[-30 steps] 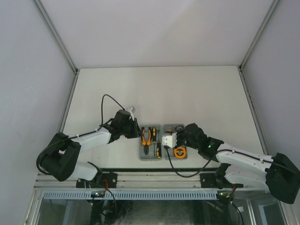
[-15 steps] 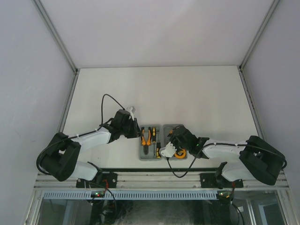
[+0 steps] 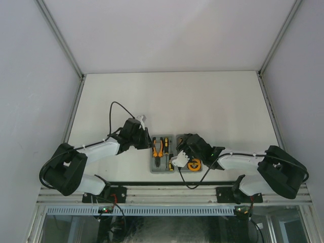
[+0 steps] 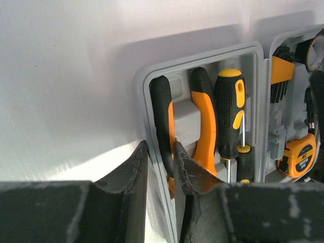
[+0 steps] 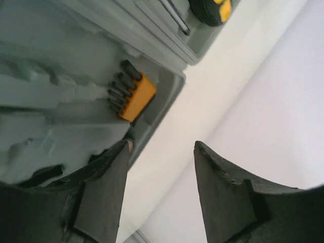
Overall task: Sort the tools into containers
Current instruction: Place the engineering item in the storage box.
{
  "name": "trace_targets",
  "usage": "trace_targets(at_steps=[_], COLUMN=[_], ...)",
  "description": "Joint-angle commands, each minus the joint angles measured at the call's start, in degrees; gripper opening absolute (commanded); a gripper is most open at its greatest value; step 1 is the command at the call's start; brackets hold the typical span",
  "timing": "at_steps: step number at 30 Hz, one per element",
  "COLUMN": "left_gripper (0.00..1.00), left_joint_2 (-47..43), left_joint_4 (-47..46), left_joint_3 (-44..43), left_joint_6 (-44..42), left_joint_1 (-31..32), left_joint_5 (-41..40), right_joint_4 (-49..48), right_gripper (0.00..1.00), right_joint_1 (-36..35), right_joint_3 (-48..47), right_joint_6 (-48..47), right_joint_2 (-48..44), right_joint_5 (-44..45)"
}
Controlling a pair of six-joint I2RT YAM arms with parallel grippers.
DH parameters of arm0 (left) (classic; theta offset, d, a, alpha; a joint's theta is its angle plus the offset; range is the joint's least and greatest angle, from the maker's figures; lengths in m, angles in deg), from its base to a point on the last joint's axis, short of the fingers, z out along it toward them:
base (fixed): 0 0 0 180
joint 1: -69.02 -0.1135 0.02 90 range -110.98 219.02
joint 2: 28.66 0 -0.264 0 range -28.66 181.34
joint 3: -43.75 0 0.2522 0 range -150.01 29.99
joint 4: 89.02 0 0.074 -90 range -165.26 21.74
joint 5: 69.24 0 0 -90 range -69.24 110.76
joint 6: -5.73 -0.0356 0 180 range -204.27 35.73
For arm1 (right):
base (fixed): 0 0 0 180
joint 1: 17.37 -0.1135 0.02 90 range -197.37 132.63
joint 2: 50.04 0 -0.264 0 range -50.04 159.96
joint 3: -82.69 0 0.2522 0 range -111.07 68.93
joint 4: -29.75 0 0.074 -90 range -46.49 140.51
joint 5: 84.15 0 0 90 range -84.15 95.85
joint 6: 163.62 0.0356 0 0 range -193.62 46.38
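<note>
Right gripper (image 5: 162, 152) newly parted — left gripper (image 4: 159, 147) clamps case (image 4: 202, 56).

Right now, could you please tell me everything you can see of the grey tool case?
The grey tool case looks like moulded plastic, a rounded rectangle, lying open and flat on the table between the arms. Its left half holds pliers and screwdrivers; its right half, hex keys and a tape measure. The left fingers grip its left wall.

White table (image 3: 202, 96), pale grey enclosure walls (image 3: 30, 76), metal rail (image 3: 167, 196) along the table's near edge
</note>
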State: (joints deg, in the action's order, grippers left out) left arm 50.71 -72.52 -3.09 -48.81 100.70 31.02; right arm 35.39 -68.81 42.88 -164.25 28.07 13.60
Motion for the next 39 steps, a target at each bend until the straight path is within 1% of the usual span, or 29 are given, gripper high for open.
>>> trace_targets(at_steps=[1, 4, 8, 11, 13, 14, 17, 20, 22, 24, 26, 28, 29, 31, 35, 39], left_gripper=[0.18, 0.18, 0.18, 0.18, 0.18, 0.18, 0.18, 0.18, 0.18, 0.18, 0.18, 0.18, 0.18, 0.18, 0.18, 0.18], left_joint_2=[-0.52, -0.54, -0.83, -0.97, -0.97, -0.9, -0.68, -0.69, -0.75, -0.8, -0.89, -0.81, -0.76, -0.67, -0.8, -0.38], left_joint_4=[3.51, 3.44, 3.49, 3.54, 3.57, 3.57, 3.61, 3.75, 3.76, 3.8, 3.93, 3.94, 3.94, 4.01, 4.01, 3.98], left_joint_3=[-0.05, -0.16, -0.22, -0.39, -0.61, -0.77, -1.09, -1.11, -1.03, -0.93, -0.8, -0.76, -0.76, -0.75, -0.63, -0.58], left_joint_6=[-2.25, -2.1, -1.87, -1.89, -1.89, -1.79, -1.77, -1.66, -1.57, -1.54, -1.54, -1.54, -1.58, -1.6, -1.71, -1.6], left_joint_1=[-0.4, -0.41, -0.4, -0.48, -0.43, -0.45, -0.48, -0.47, -0.47, -0.46, -0.47, -0.46, -0.48, -0.46, -0.44, -0.43], left_joint_5=[-2.08, -1.92, -1.7, -1.5, -1.46, -1.43, -1.15, -1.13, -1.18, -1.32, -1.38, -1.32, -1.29, -1.28, -1.42, -1.31], right_joint_4=[4.62, 8.85, 11.52, 8.96, 6.27, 5.7, 6.76, 12.42, 18.33, 22.92, 26.9, 27.4, 27.11, 25.76, 21.3, 20.15], right_gripper=[0.54, 0.55, 0.58, 0.58, 0.55, 0.54, 0.51, 0.49, 0.48, 0.48, 0.45, 0.4, 0.38, 0.38, 0.37, 0.37], right_joint_1=[0.32, 0.45, 0.79, 0.74, 0.85, 1.06, 1.14, 2.43, 5.1, 9.04, 12.8, 15.66, 15.82, 15.76, 16.02, 16.11], right_joint_3=[-2.09, -2.1, -2.58, -2.89, -3.27, -3.63, -4.92, -7.54, -10.25, -12.78, -14.67, -14.68, -14.72, -14.8, -15.14, -16.65], right_joint_6=[6.25, 12.71, 26.77, 42.6, 57.76, 63.75, 80.1, 98.49, 108.72, 116.88, 124.67, 128.63, 129.83, 131.51, 131.44, 132.26], right_joint_2=[-8.04, -15.57, -25.83, -32.36, -35.41, -36.15, -36.12, -32.75, -29.04, -24.12, -19.88, -16.51, -15.07, -12.79, -9.06, -4.48], right_joint_5=[0.63, 0.11, -2.67, -4.1, -3.49, -2.81, -0.54, 3.99, 1.9, -3.78, -6.98, -9.84, -9.18, -7.63, -10.56, -12.05])
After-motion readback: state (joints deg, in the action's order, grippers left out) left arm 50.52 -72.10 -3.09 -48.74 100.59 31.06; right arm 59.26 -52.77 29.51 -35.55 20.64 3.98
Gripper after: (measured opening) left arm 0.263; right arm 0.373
